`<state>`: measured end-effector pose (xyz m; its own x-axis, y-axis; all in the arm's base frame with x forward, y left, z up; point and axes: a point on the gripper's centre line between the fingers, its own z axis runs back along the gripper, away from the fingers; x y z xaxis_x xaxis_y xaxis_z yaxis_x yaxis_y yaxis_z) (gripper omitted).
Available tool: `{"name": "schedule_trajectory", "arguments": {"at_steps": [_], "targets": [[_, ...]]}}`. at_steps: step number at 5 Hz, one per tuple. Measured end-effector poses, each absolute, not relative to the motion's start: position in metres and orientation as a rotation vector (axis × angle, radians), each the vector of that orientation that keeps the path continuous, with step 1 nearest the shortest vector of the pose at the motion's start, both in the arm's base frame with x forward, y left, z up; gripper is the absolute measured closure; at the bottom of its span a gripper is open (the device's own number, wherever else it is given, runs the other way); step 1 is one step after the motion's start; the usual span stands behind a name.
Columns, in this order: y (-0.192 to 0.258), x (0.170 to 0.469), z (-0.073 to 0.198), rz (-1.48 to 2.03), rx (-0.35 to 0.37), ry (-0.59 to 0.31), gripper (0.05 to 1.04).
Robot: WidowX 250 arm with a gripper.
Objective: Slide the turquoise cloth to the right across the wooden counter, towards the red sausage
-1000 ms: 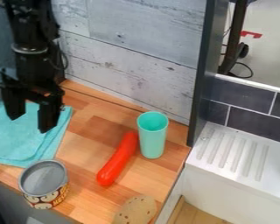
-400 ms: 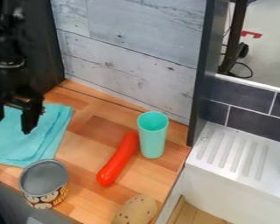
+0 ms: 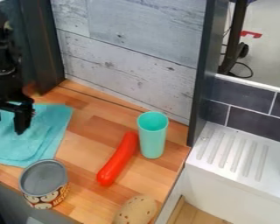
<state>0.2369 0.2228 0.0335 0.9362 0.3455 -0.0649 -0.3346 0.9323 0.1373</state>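
Black gripper (image 3: 7, 125) seen at the left edge of the view, pointed downward over the folded turquoise cloth (image 3: 47, 132). Jaws parted, with a wide gap between; nothing is gripped. Whether the cloth is touched by the fingertips cannot be told. The cloth is laid flat at the left end of the wood-block counter (image 3: 87, 151), its layers slightly offset along the right side.

Just in front of the cloth, at the counter's front edge, a can (image 3: 44, 186) is stood upright, its round grey top turned to the camera and a patterned label wrapped around its side. To the right, well apart from the gripper, a red sausage-shaped piece (image 3: 117, 159) is laid at a slant. Its far end is placed just beside a tall turquoise cup (image 3: 153, 139), stood upright; contact between the two cannot be made out. Nearer the camera, a tan, dark-speckled oval piece (image 3: 136, 211) is partly cut off by the lower edge.

The counter is backed by a pale plank wall (image 3: 127, 50). Farther right, past a dark upright panel (image 3: 202, 83), a white ridged drainboard (image 3: 231, 153) is noted below dark tiles (image 3: 256, 124).
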Motion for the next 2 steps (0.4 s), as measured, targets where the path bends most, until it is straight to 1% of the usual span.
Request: {"name": "schedule_trajectory", "arguments": {"at_steps": [2], "targets": [[0.2338, 0.2453, 0.0126, 0.337, 0.128, 0.112, 0.081]]}}
